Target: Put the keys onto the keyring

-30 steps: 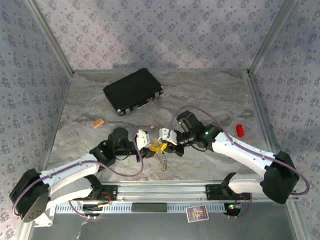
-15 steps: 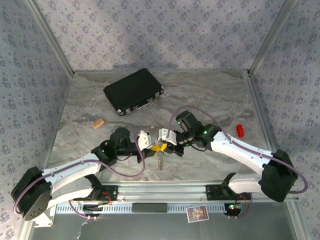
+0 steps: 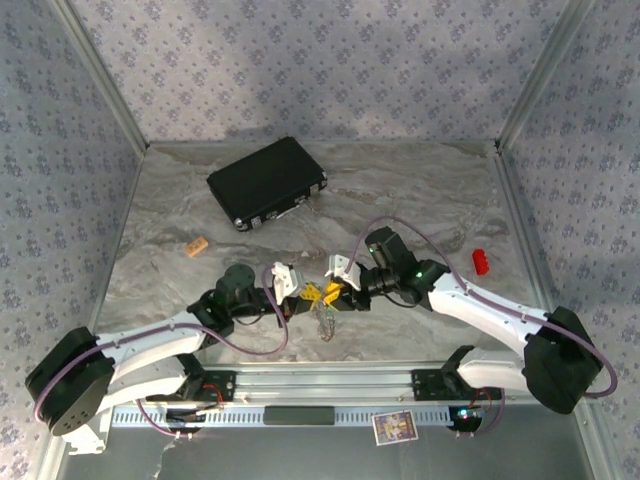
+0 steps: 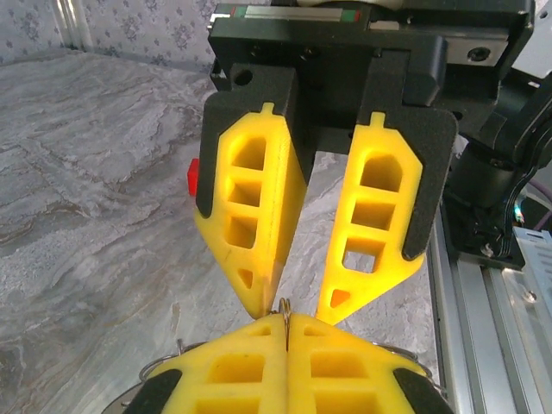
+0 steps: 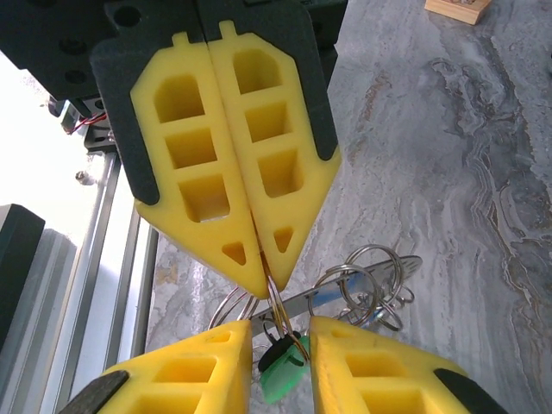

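Fingers on the left (image 5: pixel 198 164) pinch the keyring (image 5: pixel 323 296). Right fingers (image 4: pixel 250 207) sit spread, green key (image 5: pixel 278 379) between them at 6 o'clock.

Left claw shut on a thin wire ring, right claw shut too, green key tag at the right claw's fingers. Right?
No: the right claw stands open, fingers apart, as the left wrist view shows. The left claw is shut on the thin wire ring, the green key tag as stated.

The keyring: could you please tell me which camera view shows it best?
The right wrist view: the keyring sits central, its wire loops and flat metal strip sharp, one loop pinched in the left gripper. The left wrist view catches a sliver of loop; the top view, a tiny tangle.
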Controlling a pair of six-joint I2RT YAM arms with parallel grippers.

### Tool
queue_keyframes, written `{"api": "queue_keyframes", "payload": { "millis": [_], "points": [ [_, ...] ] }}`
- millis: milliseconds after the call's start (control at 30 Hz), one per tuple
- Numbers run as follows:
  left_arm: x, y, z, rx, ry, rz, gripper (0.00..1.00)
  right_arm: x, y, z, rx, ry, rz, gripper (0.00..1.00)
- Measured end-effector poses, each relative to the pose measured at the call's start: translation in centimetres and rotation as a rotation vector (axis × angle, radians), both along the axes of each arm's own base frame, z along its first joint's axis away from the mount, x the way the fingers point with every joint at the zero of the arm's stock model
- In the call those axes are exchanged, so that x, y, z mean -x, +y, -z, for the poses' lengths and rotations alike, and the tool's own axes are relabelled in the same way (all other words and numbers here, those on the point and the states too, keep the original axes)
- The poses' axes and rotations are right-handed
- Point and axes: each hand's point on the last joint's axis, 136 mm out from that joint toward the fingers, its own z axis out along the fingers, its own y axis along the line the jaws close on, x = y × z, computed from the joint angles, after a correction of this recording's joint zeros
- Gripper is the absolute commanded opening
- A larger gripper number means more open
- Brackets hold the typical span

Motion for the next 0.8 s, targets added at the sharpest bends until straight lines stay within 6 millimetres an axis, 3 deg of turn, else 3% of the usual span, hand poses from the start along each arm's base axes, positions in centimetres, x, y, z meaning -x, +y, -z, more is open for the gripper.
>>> {"api": "queue_keyframes", "payload": {
  "millis": [100, 333, 467, 800],
  "points": [
    [0.0, -0.1, -0.1, 0.010, 0.000, -0.001, 0.00, -0.2, 0.1, -0.2, -0.012, -0.005, 0.003, 0.20],
    [-0.1, 0.0, -0.3, 0.017, -0.003, -0.006, 0.02, -0.3, 0.2, -0.4, -0.025, 0.004, 0.009, 0.00],
    [-0.2, 0.1, -0.1, 0.003, -0.010, -0.018, 0.25, -0.1, 0.1, -0.4, -0.018, 0.011, 0.005, 0.00],
    [-0.4, 0.4, -0.4, -0.101, -0.043, -0.013, 0.26, -0.1, -0.1, -1.6, 0.057, -0.048, -0.026, 0.00]
  ]
}}
